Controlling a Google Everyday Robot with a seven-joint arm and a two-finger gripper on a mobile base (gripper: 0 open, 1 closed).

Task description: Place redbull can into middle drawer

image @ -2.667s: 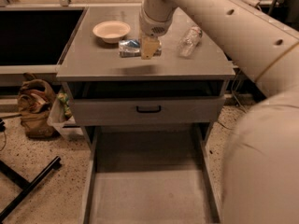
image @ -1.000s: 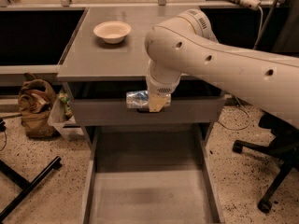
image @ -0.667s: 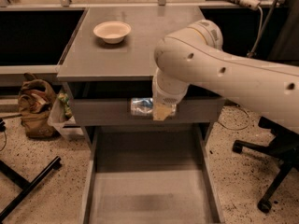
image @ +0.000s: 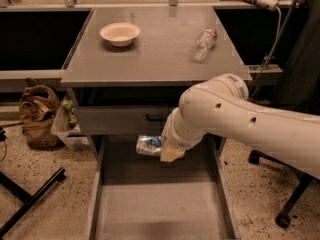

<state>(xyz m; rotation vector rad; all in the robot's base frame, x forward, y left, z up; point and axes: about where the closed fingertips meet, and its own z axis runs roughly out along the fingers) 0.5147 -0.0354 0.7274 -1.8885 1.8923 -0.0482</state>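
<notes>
The redbull can (image: 149, 145), silver and blue, lies on its side in my gripper (image: 165, 150). The gripper is shut on it and holds it just under the upper drawer's front, above the back part of the middle drawer (image: 160, 209). That drawer is pulled far out, a wide grey tray with low side walls. My white arm (image: 240, 124) comes in from the right and hides the drawer's right rear part.
A cream bowl (image: 120, 34) and a clear plastic bottle (image: 204, 44) lie on the grey cabinet top (image: 155, 59). The grey drawer with a black handle (image: 120, 120) sits just above the can. A brown bag (image: 37, 114) and a black stand leg (image: 25, 204) are on the floor at left.
My gripper has carried the can from above the cabinet top down past the front edge and lower, to below the upper drawer and over the open middle drawer.
</notes>
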